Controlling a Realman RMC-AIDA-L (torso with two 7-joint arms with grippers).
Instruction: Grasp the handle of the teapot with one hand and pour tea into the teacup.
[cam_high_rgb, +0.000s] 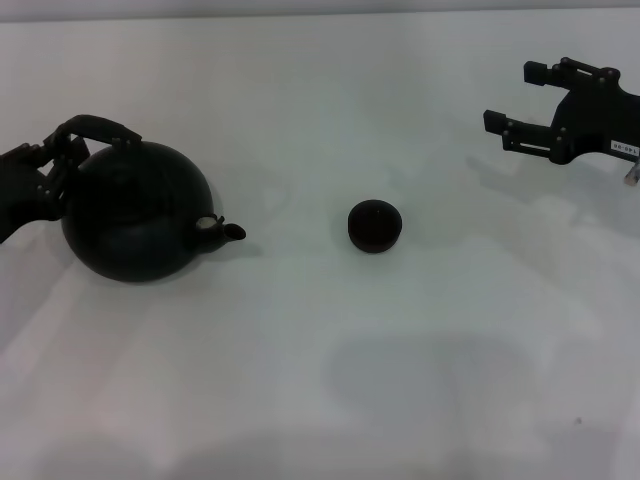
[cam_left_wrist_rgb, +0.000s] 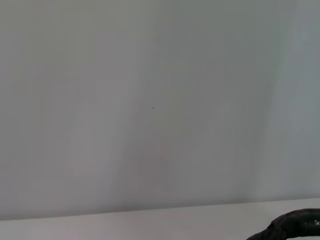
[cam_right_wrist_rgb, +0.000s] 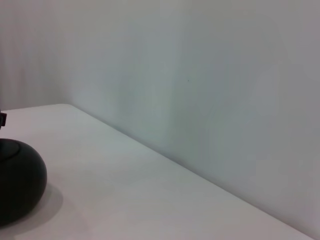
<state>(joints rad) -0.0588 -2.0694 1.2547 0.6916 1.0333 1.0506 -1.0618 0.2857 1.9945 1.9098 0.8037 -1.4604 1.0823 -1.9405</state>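
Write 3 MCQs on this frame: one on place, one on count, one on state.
1. Where is the teacup?
A. right of the teapot's spout
B. behind the teapot
C. under the right gripper

2. How many cups stand on the table?
A. one
B. two
C. three

3. How are the right gripper jaws?
A. shut on the cup
B. open, holding nothing
C. shut on the handle

Answers: 1 A, the teapot spout points toward it. 2 A, only one shows. 3 B, its jaws stand apart in the air; the left gripper is at the handle.
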